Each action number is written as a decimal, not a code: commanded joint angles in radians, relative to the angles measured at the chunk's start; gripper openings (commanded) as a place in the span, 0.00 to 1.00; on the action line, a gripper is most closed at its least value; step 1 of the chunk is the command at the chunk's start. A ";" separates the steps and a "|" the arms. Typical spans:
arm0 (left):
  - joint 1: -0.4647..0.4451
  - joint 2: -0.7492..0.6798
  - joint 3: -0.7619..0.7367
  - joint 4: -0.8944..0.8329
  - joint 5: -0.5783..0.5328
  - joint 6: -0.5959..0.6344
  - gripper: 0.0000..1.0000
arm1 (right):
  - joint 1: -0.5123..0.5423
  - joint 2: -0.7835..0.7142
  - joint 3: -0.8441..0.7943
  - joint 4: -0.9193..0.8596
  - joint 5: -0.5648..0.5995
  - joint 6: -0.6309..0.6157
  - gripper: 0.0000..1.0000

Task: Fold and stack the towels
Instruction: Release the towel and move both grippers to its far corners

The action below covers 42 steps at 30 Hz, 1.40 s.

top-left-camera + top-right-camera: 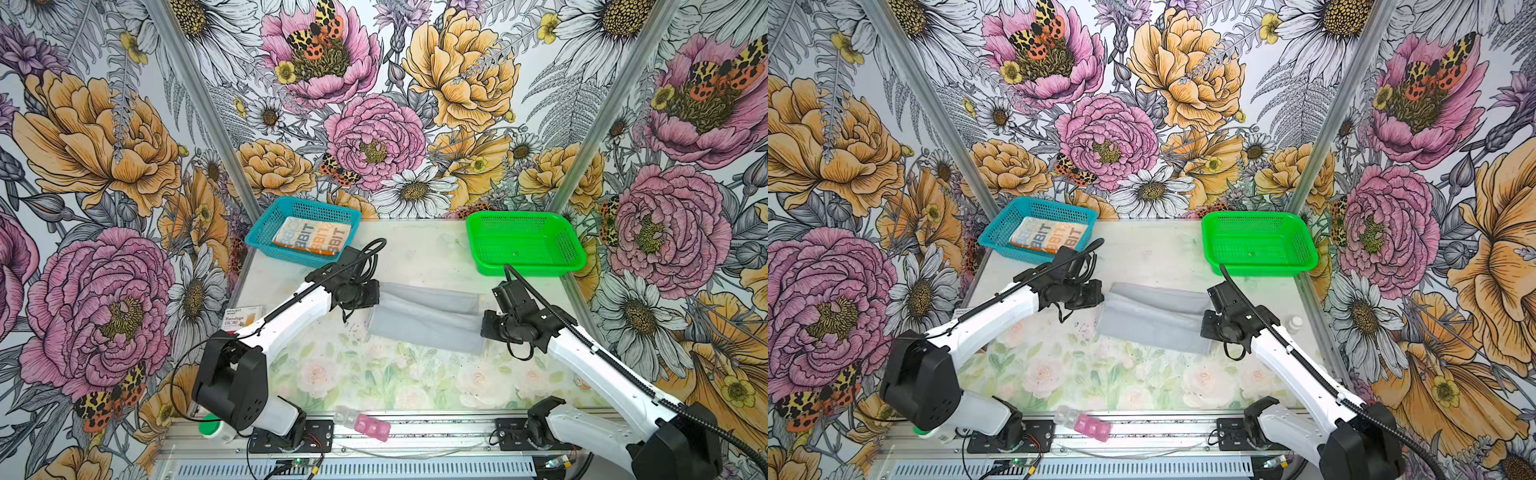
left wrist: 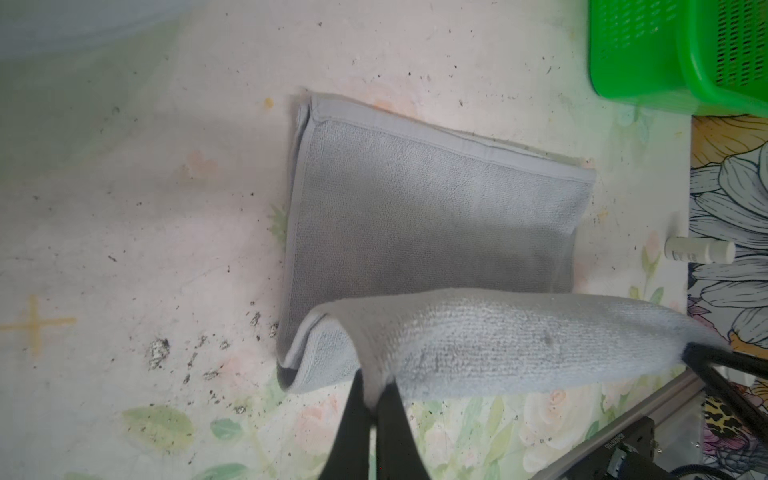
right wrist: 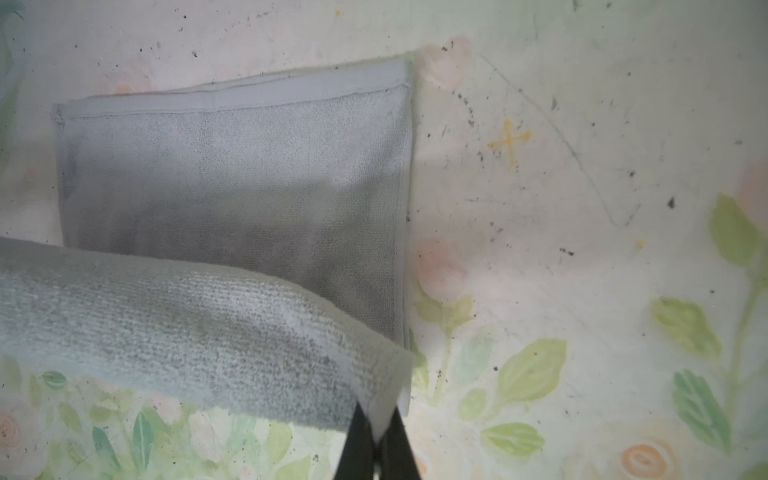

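Note:
The pale grey towel (image 1: pixel 428 316) (image 1: pixel 1154 320) lies folded in the middle of the table. My left gripper (image 2: pixel 374 382) is shut on its near left corner, and my right gripper (image 3: pixel 376 419) is shut on its near right corner. Between them the near edge is raised and bends over the flat part (image 2: pixel 415 216) (image 3: pixel 232 174). In both top views the wrists cover the fingers at the towel's two ends. The striped "RABBIT" towel (image 1: pixel 311 239) (image 1: pixel 1050 237) lies folded in the blue basket (image 1: pixel 316 204). No orange flowered towel is clearly seen.
A green basket (image 1: pixel 515 215) with nothing in it stands at the back right. A bandage box (image 1: pixel 243 318) lies at the table's left edge and a small white bottle (image 1: pixel 1296 323) at its right edge. A pink pill box (image 1: pixel 370 426) sits on the front rail.

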 commanded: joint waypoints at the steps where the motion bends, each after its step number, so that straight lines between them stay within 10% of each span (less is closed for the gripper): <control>1: 0.024 0.050 0.061 0.038 -0.011 0.052 0.00 | -0.059 0.060 0.043 0.052 -0.052 -0.123 0.00; 23: 0.090 0.343 0.227 0.159 -0.019 0.108 0.00 | -0.222 0.487 0.203 0.221 -0.195 -0.262 0.00; 32: 0.070 0.262 0.142 0.371 -0.089 0.242 0.56 | -0.194 0.269 0.125 0.323 -0.192 -0.328 0.65; 42: 0.052 0.197 -0.052 0.348 -0.060 0.167 0.70 | -0.090 0.186 0.024 0.350 -0.355 -0.240 0.75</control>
